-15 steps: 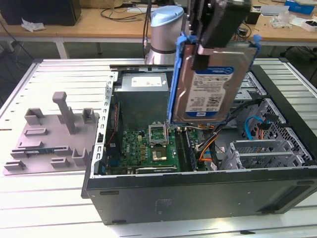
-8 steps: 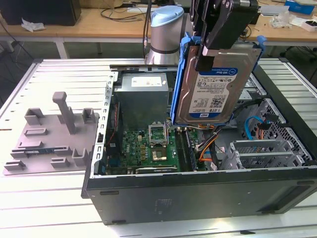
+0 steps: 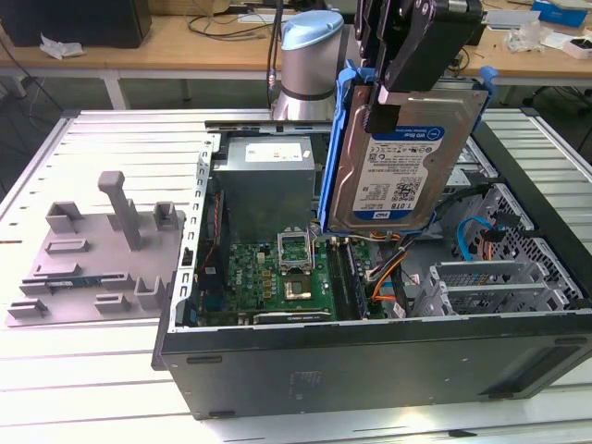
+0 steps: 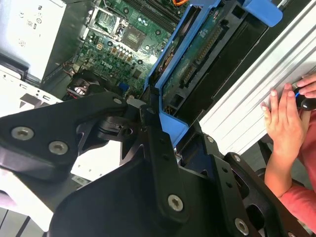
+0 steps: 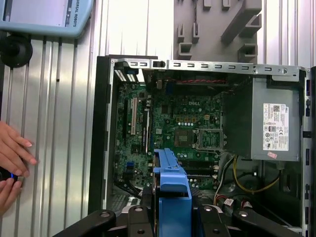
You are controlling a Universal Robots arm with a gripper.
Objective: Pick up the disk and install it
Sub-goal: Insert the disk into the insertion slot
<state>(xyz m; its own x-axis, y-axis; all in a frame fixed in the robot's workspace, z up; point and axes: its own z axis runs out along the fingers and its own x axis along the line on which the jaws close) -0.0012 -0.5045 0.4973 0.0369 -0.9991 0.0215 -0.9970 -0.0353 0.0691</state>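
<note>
The gripper (image 3: 387, 97) is clamped on the disk (image 3: 351, 199), held upright above the open computer case (image 3: 370, 361) — the case lies on a slatted metal table (image 3: 83, 388), with wooden benches (image 3: 185, 42) behind. The disk's blue-and-white label (image 3: 412, 143) faces the exterior view.

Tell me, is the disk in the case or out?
Out. The tool holds the disk on edge above the open case.

Under the disk (image 3: 407, 157) the open case (image 3: 370, 356) has free room. A grey box (image 3: 264, 176) and orange wires (image 3: 387, 276) stand close; a hand (image 4: 282, 121) rests outside.
</note>
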